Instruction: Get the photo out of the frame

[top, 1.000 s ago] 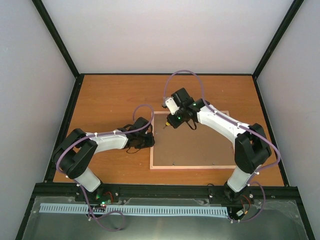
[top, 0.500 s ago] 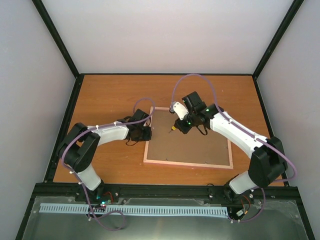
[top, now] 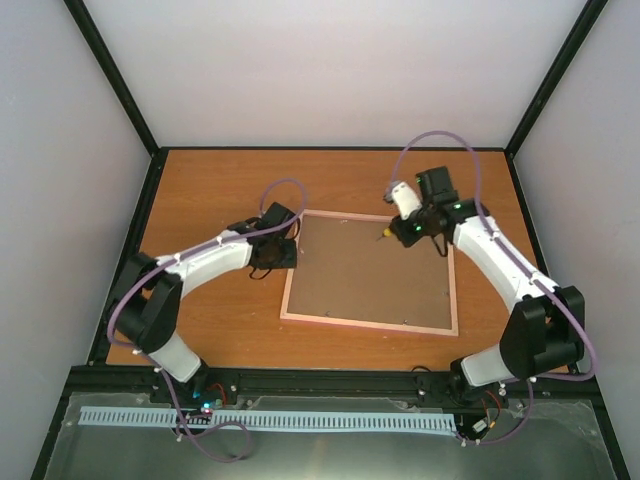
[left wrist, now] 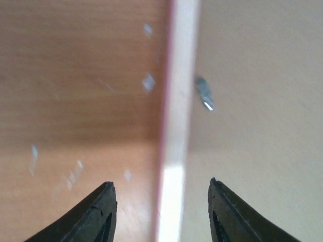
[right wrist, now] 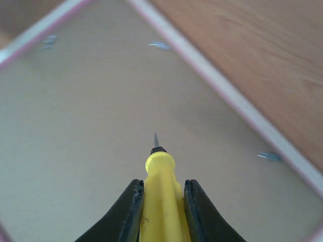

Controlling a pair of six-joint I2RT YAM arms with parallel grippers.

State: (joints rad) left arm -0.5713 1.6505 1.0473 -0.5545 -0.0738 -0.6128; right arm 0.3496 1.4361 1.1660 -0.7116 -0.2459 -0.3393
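The pink frame (top: 365, 325) lies face down on the table, its brown backing board (top: 370, 270) up. The photo is hidden under the board. My left gripper (top: 285, 250) is open, low over the frame's left edge near the far corner. In the left wrist view the jaws (left wrist: 160, 184) straddle the pink edge (left wrist: 176, 126), one finger over the table, one over the board (left wrist: 262, 126). My right gripper (top: 397, 231) is shut on a yellow screwdriver (right wrist: 160, 201), held above the board's far part, its metal tip pointing down at the board.
Small metal tabs hold the board along the frame's inner edge (right wrist: 160, 45) (right wrist: 270, 156) (left wrist: 204, 96). The orange wooden table (top: 220, 190) is walled by black posts and white panels. The frame's far edge (right wrist: 237, 101) runs close to the screwdriver.
The frame has slid left and turned slightly. My right gripper has moved right and farther back with the screwdriver. My left gripper has moved farther along the frame's left edge.
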